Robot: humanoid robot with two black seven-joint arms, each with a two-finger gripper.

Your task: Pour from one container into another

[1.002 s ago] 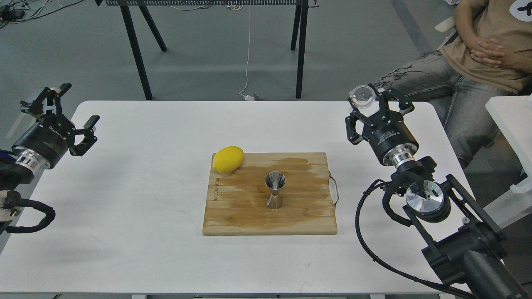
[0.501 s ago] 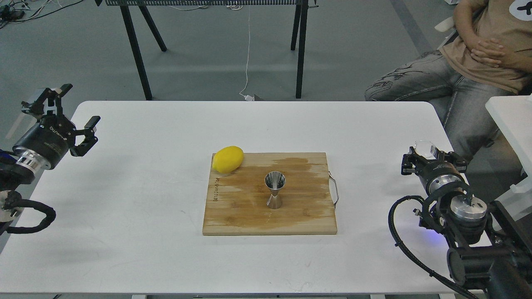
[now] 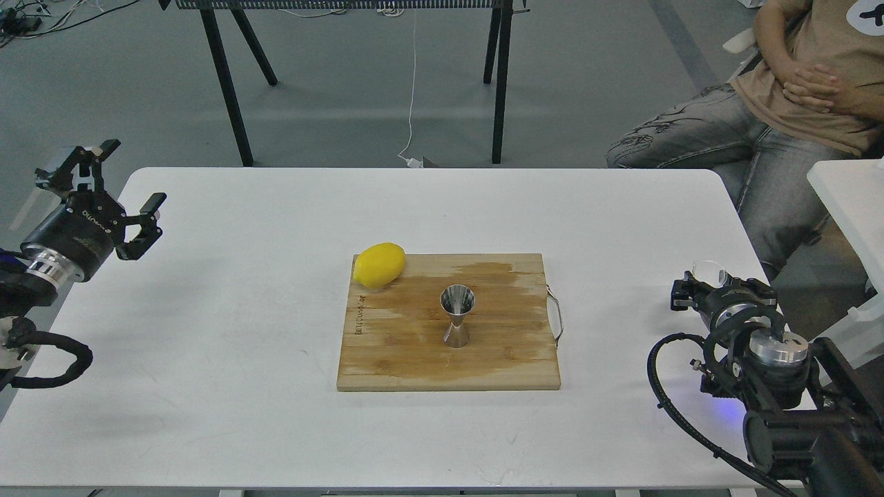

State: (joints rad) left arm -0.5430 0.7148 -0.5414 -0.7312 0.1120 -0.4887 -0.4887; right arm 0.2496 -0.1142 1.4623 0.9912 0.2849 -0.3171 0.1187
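My right gripper (image 3: 711, 288) sits low at the table's (image 3: 242, 310) right edge with the glass cup (image 3: 710, 272) at its tip; it looks clamped on it, though the fingers are seen end-on. My left gripper (image 3: 114, 190) hangs spread wide, empty, past the left edge. The jigger (image 3: 457, 315) stands upright on the board (image 3: 400, 359), near the lemon (image 3: 378, 264).

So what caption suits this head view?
Right gripper holds a glass cup beside the board with jigger.

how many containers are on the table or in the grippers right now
2. The steel jigger stands upright on the wooden cutting board; the clear glass cup sits at the right gripper near the table's right edge. None looks hidden.
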